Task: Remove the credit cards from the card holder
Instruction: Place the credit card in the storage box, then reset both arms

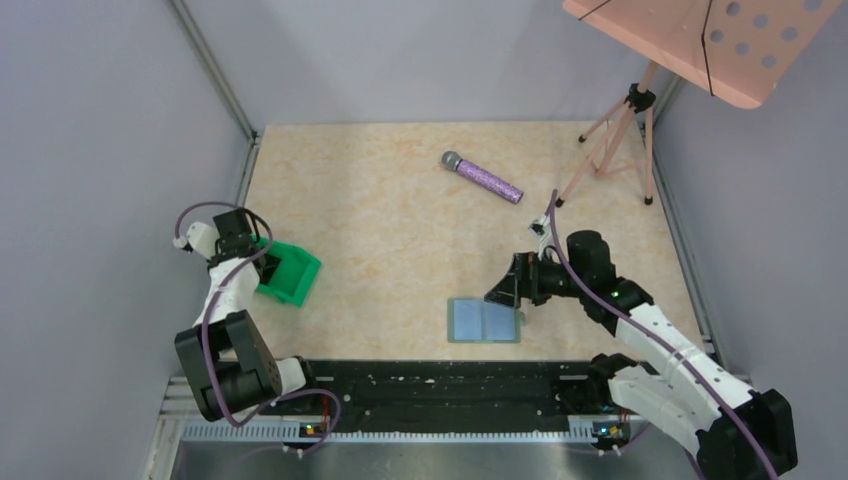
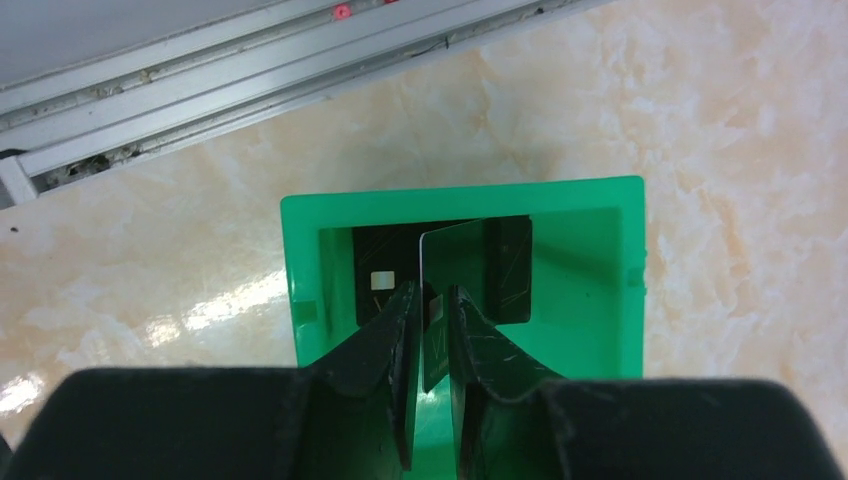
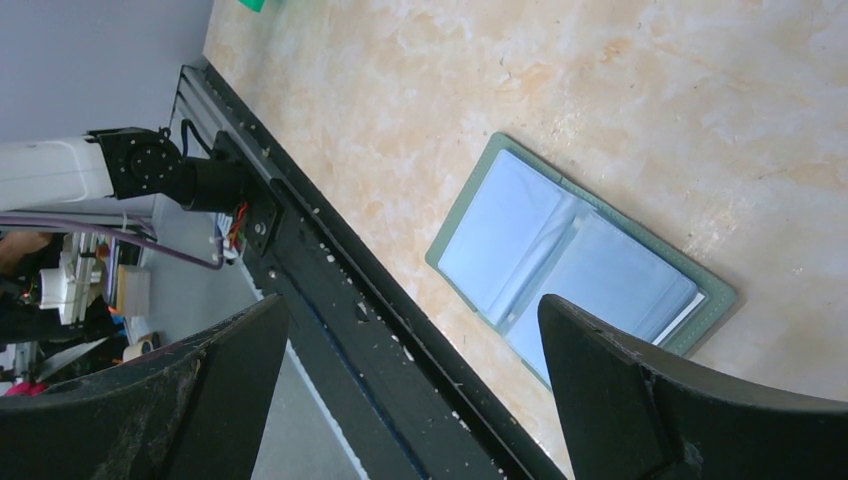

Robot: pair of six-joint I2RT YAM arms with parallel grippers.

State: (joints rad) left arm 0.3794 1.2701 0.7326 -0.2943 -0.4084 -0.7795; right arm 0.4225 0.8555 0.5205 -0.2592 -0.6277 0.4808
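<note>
The card holder [image 1: 484,321] lies open and flat near the table's front edge, its two pale blue panels [image 3: 570,260] facing up. My right gripper [image 1: 505,290] hovers just above its far right corner, jaws wide open [image 3: 415,300] and empty. My left gripper [image 1: 262,262] reaches down into a green bin [image 2: 460,195]. One dark credit card [image 2: 450,260] stands on edge between its slightly parted fingers [image 2: 432,292], leaning on the left one. One more dark card lies flat on the bin floor.
A purple microphone [image 1: 482,176] lies at the back of the table. A pink music stand [image 1: 620,130] rises at the back right. A black rail [image 1: 450,385] runs along the near edge. Grey walls close in both sides.
</note>
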